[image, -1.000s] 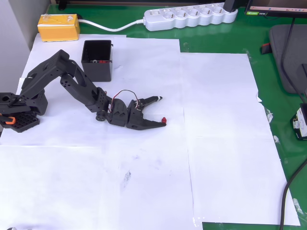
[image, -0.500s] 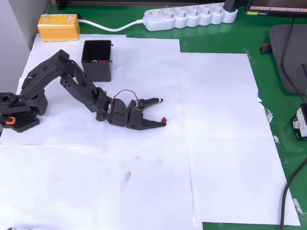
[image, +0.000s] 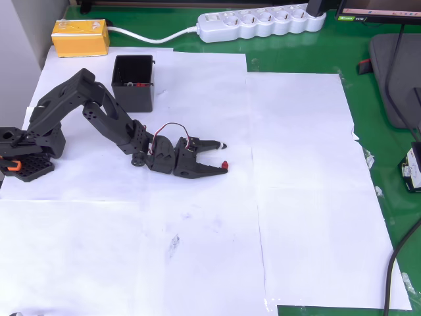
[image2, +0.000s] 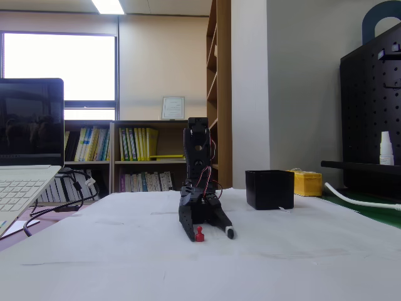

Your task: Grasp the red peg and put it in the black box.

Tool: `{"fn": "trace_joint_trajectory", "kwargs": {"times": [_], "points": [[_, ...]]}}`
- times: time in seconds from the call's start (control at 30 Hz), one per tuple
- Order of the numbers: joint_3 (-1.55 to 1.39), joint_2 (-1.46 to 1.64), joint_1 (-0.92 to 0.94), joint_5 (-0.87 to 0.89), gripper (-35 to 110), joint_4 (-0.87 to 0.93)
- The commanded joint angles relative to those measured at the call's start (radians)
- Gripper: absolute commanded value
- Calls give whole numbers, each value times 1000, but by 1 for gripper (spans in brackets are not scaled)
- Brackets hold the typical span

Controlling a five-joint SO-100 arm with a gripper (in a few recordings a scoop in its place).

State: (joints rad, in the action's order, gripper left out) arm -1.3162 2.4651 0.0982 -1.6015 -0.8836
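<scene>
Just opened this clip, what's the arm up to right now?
The black arm is reaching low over the white paper, with its gripper open around the red peg. In the overhead view the peg sits on the paper between the two fingertips, close to the lower finger; nothing is lifted yet. The black box stands apart, back near the arm's base, with the yellow box beyond it. So the grasp is just being set up.

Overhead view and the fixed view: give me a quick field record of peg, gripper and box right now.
red peg: upright on the white paper, between the fingertips
gripper: open, low at the paper, straddling the peg; contact cannot be told
black box: upright on the paper, apart from the gripper, open top
yellow box: beyond the black box, at the paper's edge
peg in box: no
</scene>
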Motion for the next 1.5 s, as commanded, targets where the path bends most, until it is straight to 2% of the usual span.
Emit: {"fn": "trace_joint_trajectory", "kwargs": {"times": [0.0,0.4,0.47,0.93,1.27,1.47], "points": [[-12,-8,3,-9,21,5],[-8,-8,5,3,7,3],[-9,-6,5,6,0,2],[-3,-43,21,-44,0,18],[-86,-383,0,67,0,522],[-152,-667,-17,152,0,1020]]}}
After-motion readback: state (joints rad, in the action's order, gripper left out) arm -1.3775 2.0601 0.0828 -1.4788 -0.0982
